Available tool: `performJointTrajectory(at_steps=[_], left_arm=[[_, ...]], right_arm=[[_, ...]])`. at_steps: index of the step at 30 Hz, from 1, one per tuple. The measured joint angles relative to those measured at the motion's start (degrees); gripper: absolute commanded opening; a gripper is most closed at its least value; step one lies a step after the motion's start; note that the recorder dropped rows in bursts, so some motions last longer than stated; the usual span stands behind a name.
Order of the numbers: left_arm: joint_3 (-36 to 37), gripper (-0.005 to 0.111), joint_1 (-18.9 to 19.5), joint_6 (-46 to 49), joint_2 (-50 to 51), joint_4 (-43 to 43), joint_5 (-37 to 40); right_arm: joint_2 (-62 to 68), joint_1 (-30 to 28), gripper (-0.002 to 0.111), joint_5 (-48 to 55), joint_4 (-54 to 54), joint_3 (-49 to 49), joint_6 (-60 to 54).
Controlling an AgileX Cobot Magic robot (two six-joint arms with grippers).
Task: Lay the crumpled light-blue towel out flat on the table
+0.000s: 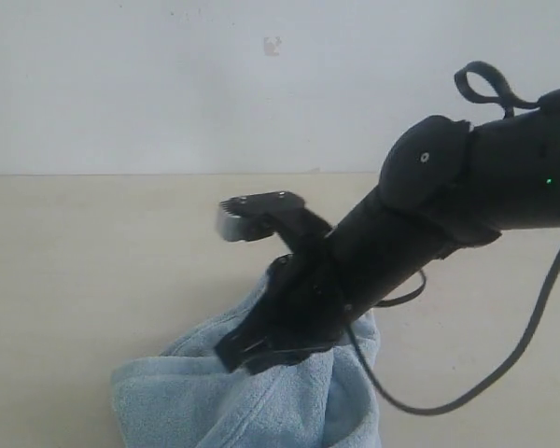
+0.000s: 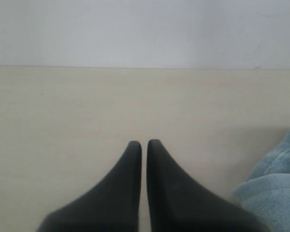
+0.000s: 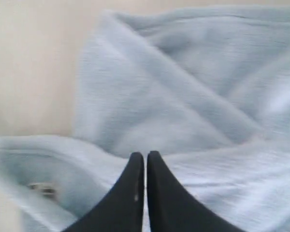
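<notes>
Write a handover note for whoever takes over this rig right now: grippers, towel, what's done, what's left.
Left gripper: shut, empty, over bare table, apart from the towel.
Right gripper: shut, tips at the towel's folds; no cloth shows between them, so a pinch is unconfirmed.
Towel: bunched and folded over itself on the table, under the right arm.
Done: right arm brought to the towel; nothing spread yet.
Left: get a sure hold on an edge or corner, probably with both grippers, and pull the towel flat.

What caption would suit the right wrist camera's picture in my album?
Right gripper, jaws shut, over the crumpled light-blue towel on the beige table.
</notes>
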Motion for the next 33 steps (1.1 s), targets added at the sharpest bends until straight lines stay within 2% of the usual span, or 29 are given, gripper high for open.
performJointTrajectory(at_steps=[2, 5, 6, 8, 14, 15, 16, 17, 18, 19, 26, 30, 33], left_arm=[[0.0, 0.004, 0.0, 0.0, 0.0, 0.0, 0.0], [0.0, 0.004, 0.0, 0.0, 0.0, 0.0, 0.0], [0.0, 0.004, 0.0, 0.0, 0.0, 0.0, 0.0], [0.0, 0.004, 0.0, 0.0, 0.0, 0.0, 0.0], [0.0, 0.004, 0.0, 0.0, 0.0, 0.0, 0.0], [0.0, 0.004, 0.0, 0.0, 0.0, 0.0, 0.0], [0.0, 0.004, 0.0, 0.0, 0.0, 0.0, 0.0], [0.0, 0.004, 0.0, 0.0, 0.0, 0.0, 0.0], [0.0, 0.004, 0.0, 0.0, 0.0, 0.0, 0.0], [0.0, 0.004, 0.0, 0.0, 0.0, 0.0, 0.0], [0.0, 0.004, 0.0, 0.0, 0.0, 0.0, 0.0], [0.0, 0.004, 0.0, 0.0, 0.0, 0.0, 0.0], [0.0, 0.004, 0.0, 0.0, 0.0, 0.0, 0.0]], right_arm=[[0.0, -2.13, 0.019, -1.55, -7.0, 0.0, 5.15], [0.0, -4.74, 0.046, -2.2, -11.12, 0.0, 8.34], [0.0, -5.1, 0.062, -2.35, -11.71, 0.0, 8.73], [0.0, -5.38, 0.071, -2.57, -12.07, 0.0, 9.66], [4.5, -5.38, 0.067, -4.55, -10.52, 0.0, 13.47], [5.99, -5.38, 0.058, -4.68, -9.6, 0.0, 13.47], [7.29, -5.38, 0.043, -4.79, -8.23, 0.0, 12.65], [7.78, -5.38, 0.021, -5.02, -6.45, 0.0, 11.12], [7.81, -5.38, 0.006, -4.99, -3.98, 0.0, 9.09], [7.81, -5.38, 0.0, -4.87, -2.65, 0.0, 7.6], [5.09, -5.38, 0.001, 0.7, 11.4, 0.0, -5.06], [3.86, -5.26, 0.001, 14.47, 26.51, 0.0, -18.36], [3.83, -2.74, 0.001, 24.59, 35.81, 0.0, -27.39]])
